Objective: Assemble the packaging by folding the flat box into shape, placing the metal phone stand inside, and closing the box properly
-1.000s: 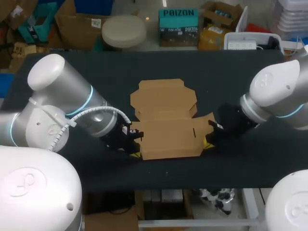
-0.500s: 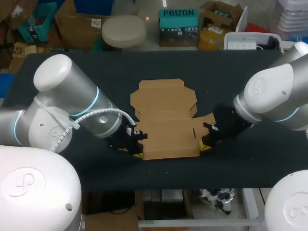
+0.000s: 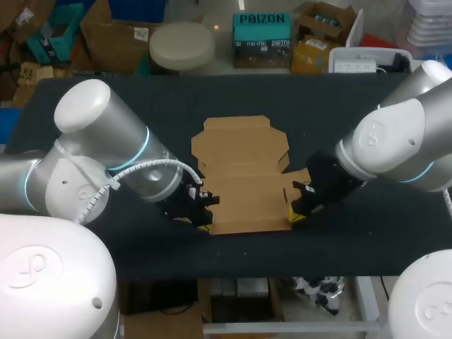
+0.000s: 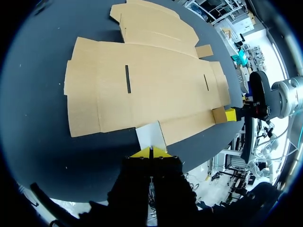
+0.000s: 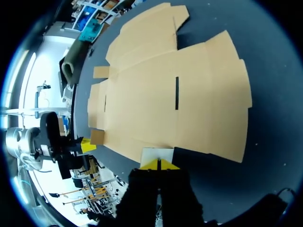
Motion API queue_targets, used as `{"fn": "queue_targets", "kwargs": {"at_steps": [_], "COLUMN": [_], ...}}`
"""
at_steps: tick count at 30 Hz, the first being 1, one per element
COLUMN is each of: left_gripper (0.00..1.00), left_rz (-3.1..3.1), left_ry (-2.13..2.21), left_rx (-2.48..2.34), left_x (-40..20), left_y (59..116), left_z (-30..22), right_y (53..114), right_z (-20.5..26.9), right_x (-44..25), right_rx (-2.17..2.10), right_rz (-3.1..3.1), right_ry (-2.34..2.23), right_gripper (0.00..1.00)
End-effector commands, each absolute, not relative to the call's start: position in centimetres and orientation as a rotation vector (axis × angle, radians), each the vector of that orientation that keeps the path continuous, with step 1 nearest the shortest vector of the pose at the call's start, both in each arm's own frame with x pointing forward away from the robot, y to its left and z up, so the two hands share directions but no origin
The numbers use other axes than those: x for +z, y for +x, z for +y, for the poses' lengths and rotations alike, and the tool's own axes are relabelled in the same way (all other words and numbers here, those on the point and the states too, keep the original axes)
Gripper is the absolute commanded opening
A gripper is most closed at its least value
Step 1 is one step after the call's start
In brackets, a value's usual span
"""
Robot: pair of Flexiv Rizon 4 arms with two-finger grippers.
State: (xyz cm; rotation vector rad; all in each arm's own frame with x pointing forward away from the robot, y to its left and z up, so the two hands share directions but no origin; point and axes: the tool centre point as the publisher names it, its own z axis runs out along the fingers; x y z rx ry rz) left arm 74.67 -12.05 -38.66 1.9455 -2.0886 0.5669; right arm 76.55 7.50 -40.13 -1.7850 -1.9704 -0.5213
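Flat box (image 3: 244,176) lies unfolded near the centre of the black table (image 3: 141,106), plain brown card. Its smaller lid panel points to 12 o'clock and the wide main panel sits toward 6. Two narrow dark slots (image 4: 127,79) are cut in the main panel, one toward each side.

Left arm (image 3: 106,169) comes in from 8 o'clock. Left gripper (image 3: 204,223) is low at the box's 7 o'clock corner. From its wrist camera the yellow tips are pressed together with only a thin seam between them. A pale flap (image 4: 151,135) on the box's near edge lies just ahead of them. Cannot tell whether the tips touch that flap or slip under it.

Right arm (image 3: 395,141) comes in from 3 o'clock. Right gripper (image 3: 293,215) is low at the box's 5 o'clock corner. Its fingers are likewise closed tip to tip, nothing held between them, and a second pale tab (image 5: 157,153) sits just ahead of them.

Each wrist camera picks up the other gripper across the box, beside a small corner tab.
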Motion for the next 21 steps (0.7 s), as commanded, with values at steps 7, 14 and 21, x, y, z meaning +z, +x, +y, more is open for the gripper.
{"fn": "queue_targets", "kwargs": {"at_steps": [7, 14, 21], "left_gripper": [0.00, 0.00, 0.00], "left_rz": [-2.118, -2.110, -2.122], "left_ry": [1.933, 1.930, 1.915], "left_rx": [0.552, 0.555, 0.554], "left_x": [-39.06, -39.43, -39.46], "left_y": [74.98, 75.54, 75.61], "left_z": [-12.87, -12.84, -13.33], "right_y": [76.66, 76.64, 76.59], "right_z": [7.91, 8.07, 8.06], "right_x": [-40.49, -40.55, -40.62], "right_rx": [-0.509, -0.501, -0.500], "right_rz": [-1.978, -1.984, -1.985], "right_ry": [-1.781, -1.781, -1.781], "right_gripper": [0.00, 0.00, 0.00]}}
